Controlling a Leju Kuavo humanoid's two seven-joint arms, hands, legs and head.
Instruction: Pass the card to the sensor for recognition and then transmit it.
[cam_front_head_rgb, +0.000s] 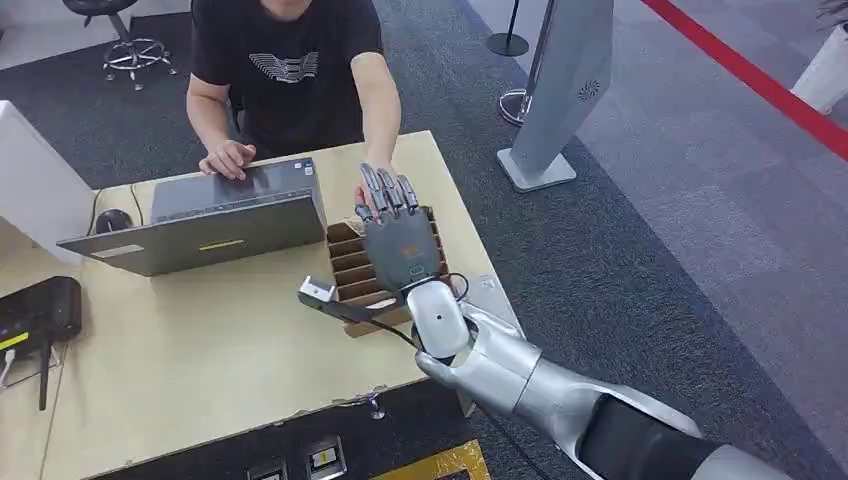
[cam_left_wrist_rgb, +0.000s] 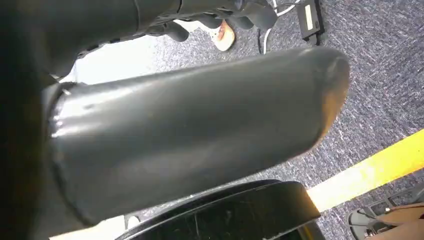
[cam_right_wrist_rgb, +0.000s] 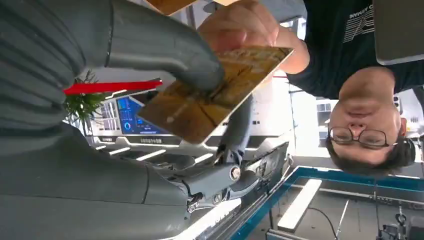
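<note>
While the right hand (cam_front_head_rgb: 398, 235) pinches the card (cam_right_wrist_rgb: 215, 92) between thumb and fingers, person's hand (cam_right_wrist_rgb: 240, 25) touching its far end, over the slotted box (cam_front_head_rgb: 345, 265).

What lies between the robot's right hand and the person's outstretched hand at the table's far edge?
The card. In the right wrist view the right hand pinches one end under its thumb while the person's hand grips the other end.

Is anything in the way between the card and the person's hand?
No, nothing visible. The right robot hand holds the card over the wooden slotted box, and the person's hand is already touching the card's far end.
</note>
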